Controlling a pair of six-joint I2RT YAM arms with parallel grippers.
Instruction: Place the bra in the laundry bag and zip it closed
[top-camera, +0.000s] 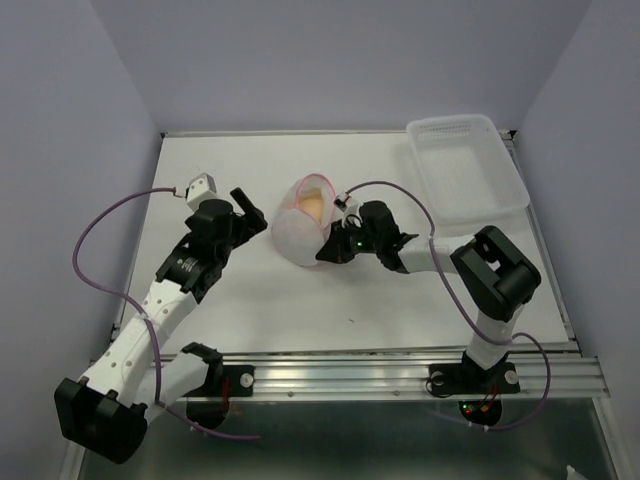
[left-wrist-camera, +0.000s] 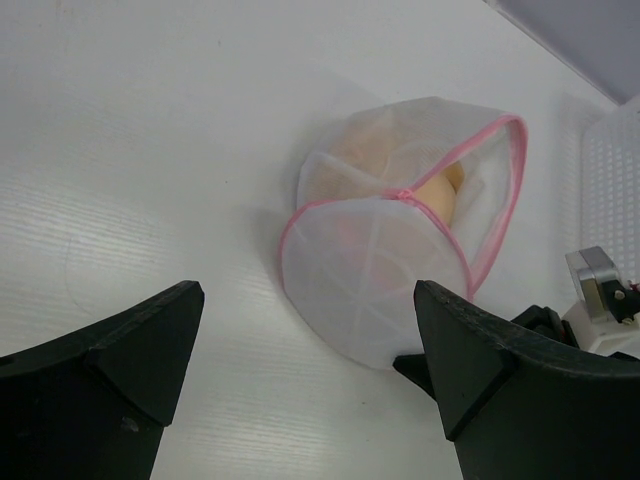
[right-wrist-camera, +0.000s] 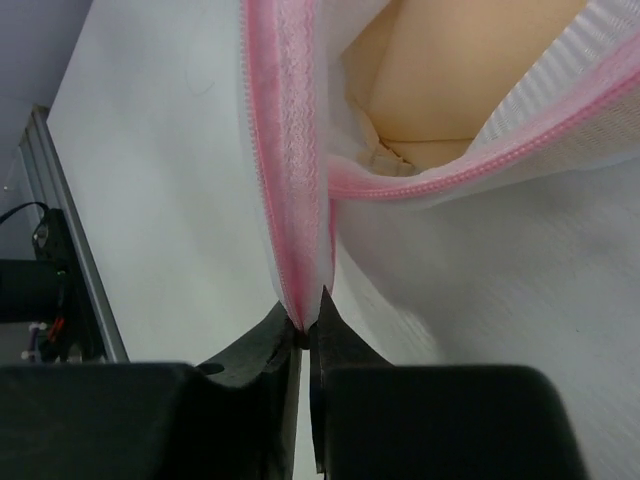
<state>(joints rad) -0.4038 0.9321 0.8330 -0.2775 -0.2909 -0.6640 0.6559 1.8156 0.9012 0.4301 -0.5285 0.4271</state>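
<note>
Two hands flank the laundry bag (top-camera: 298, 238) in the middle of the counter (top-camera: 280, 300). The right hand (right-wrist-camera: 308, 325) is pinched shut on the bag's pink zipper rim (right-wrist-camera: 285, 150), at the bag's near right edge. The left hand (top-camera: 255, 208) hangs with its jaws spread wide, just left of the bag and apart from it. The bra (right-wrist-camera: 460, 80) sits inside the bag, peach fabric showing through the unzipped gap. A clear plastic tray (top-camera: 450, 125) lies at the far right.

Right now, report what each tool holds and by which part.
Right tool is shut on the laundry bag, pinching its pink zipper rim. Left tool is open, holding nothing.
</note>
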